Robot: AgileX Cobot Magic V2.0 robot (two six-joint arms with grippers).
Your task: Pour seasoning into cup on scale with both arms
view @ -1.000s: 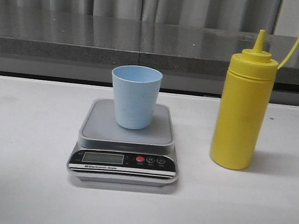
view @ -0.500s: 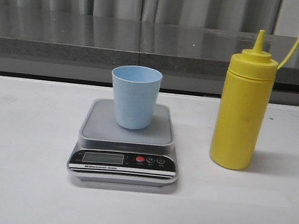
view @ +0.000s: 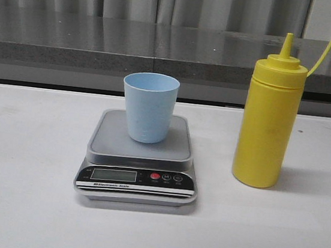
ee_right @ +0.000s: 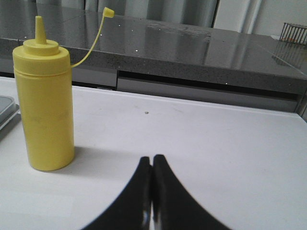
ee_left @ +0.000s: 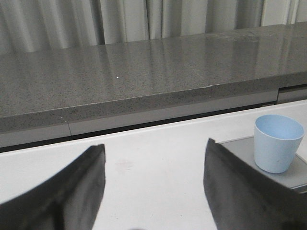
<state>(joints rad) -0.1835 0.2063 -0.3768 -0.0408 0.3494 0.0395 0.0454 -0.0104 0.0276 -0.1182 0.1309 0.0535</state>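
Blue cup stands upright on the scale in the front view, with the yellow seasoning upright on the white table to its right, apart. Left wrist view: left claw spread wide, empty. Right wrist view: right claw pressed closed on nothing, near the seasoning.

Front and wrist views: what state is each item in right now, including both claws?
Seasoning bottle: upright on the table, cap off and hanging by its strap, untouched.
Cup: upright on the scale, looks empty.
Scale: flat on the table; display unreadable.
Left claw: open, holding nothing.
Right claw: shut, holding nothing.
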